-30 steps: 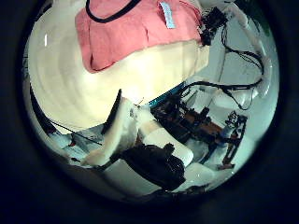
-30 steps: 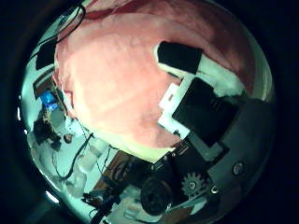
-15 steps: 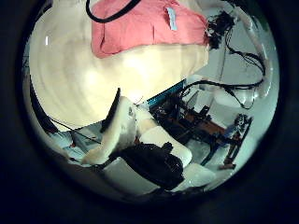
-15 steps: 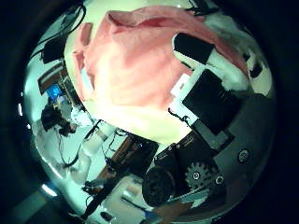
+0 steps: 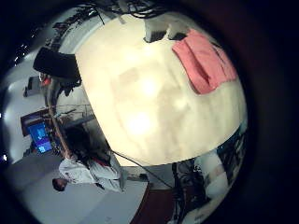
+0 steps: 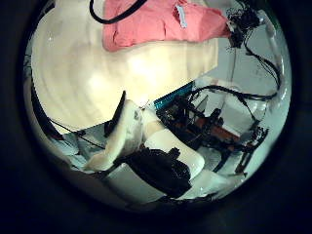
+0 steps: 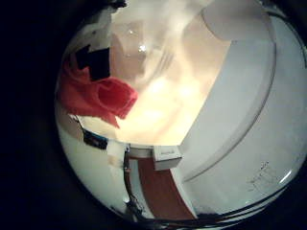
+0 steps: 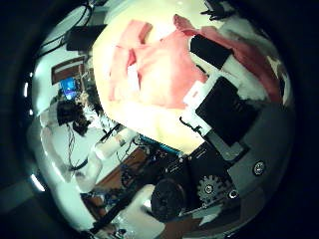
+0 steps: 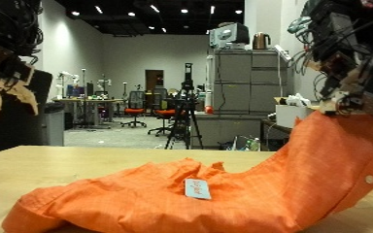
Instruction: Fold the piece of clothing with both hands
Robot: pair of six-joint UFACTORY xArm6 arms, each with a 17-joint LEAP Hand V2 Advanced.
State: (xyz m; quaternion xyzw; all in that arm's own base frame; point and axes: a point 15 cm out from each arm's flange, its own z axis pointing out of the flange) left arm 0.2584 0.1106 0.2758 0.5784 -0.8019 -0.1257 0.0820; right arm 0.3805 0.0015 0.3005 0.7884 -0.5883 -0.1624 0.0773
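Note:
An orange garment lies on the wooden table with one end drawn up into the air. My right hand is above the table, its fingers curled on that raised end. The rest of the cloth slopes down and spreads crumpled over the tabletop, a white label showing on it. My left hand hangs high over the other end of the table, apart from the garment, fingers relaxed and holding nothing. The left little finger side view shows the garment small, at the table's far edge.
Bare tabletop lies below the left hand. Behind the table stand a grey cabinet, tripods and office chairs, all off the table.
The right hand has lifted its end of the garment, which now hangs bunched and fills less of its palm view. The left palm view has hardly shifted, but the garment sits nearer its edge.

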